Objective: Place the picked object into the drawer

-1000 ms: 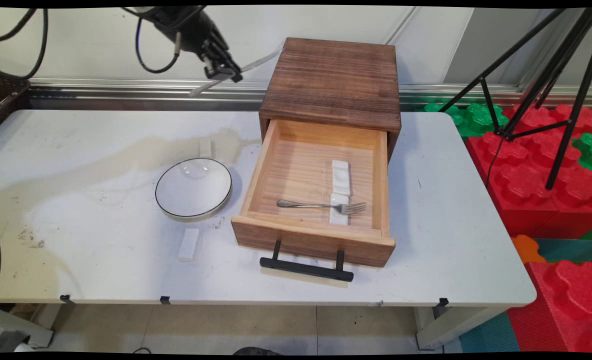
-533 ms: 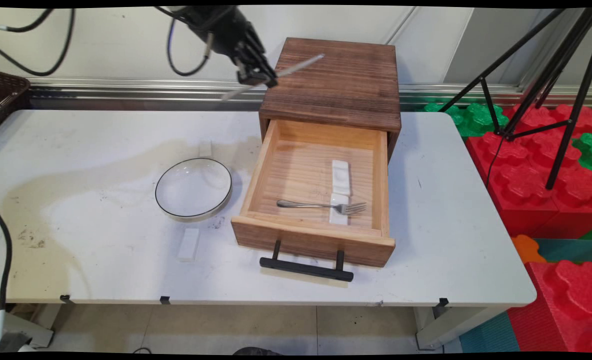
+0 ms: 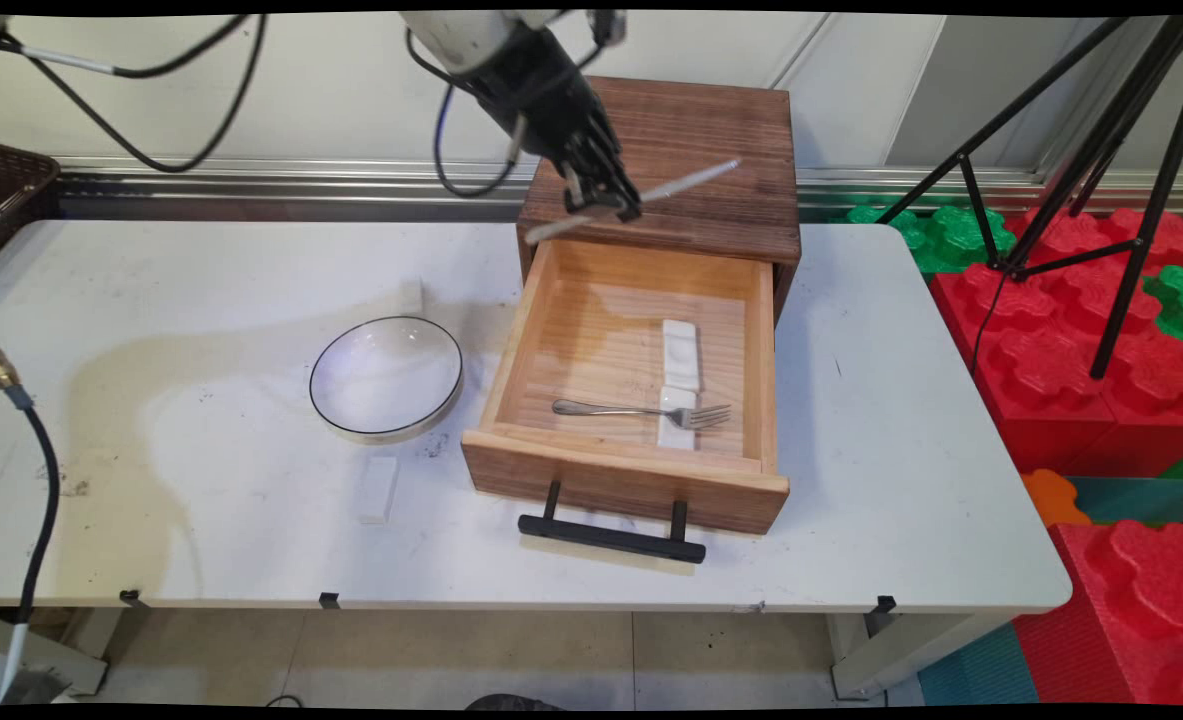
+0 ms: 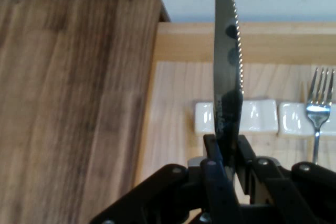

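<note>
My gripper [image 3: 616,203] [image 4: 226,150] is shut on a silver serrated knife [image 3: 673,184] [image 4: 228,72], held level in the air over the back edge of the open wooden drawer [image 3: 511,345] [image 4: 173,124] and the front of the dark cabinet top [image 3: 721,130] [image 4: 68,103]. In the drawer lie two white rests [image 3: 681,352] [image 4: 236,117], end to end, and a fork [image 3: 641,411] [image 4: 318,114] lies across the nearer rest [image 3: 676,420] [image 4: 294,119].
A white bowl with a dark rim [image 3: 387,377] sits left of the drawer, with one white rest [image 3: 378,489] in front of it and another [image 3: 410,296] behind. A black tripod [image 3: 1101,150] and red foam blocks [image 3: 1081,380] stand off the table's right side.
The gripper has carried the knife rightward and down, from over the table's back left to above the drawer's rear edge. Nothing on the table or in the drawer has moved.
</note>
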Action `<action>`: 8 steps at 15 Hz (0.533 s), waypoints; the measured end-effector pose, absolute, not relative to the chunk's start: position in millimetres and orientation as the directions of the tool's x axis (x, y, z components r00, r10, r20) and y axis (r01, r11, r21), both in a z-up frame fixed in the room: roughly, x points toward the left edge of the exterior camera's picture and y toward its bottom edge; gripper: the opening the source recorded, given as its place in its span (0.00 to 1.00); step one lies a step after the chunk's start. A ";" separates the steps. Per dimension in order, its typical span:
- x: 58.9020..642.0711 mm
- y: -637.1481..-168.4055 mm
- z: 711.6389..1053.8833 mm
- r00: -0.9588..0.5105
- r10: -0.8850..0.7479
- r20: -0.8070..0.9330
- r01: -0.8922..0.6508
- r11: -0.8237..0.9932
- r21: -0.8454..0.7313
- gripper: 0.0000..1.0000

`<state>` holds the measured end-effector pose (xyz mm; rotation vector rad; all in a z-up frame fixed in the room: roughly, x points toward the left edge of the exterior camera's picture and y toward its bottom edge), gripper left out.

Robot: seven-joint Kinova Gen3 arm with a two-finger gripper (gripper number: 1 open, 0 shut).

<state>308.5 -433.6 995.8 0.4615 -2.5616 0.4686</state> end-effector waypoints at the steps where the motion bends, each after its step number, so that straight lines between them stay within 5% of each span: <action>1: 303.0 -436.5 987.4 -0.823 -0.231 0.519 -0.395 0.889 -0.232 0.00; 8: 282.9 -452.6 925.3 -0.835 -0.237 0.496 -0.370 0.910 -0.187 0.00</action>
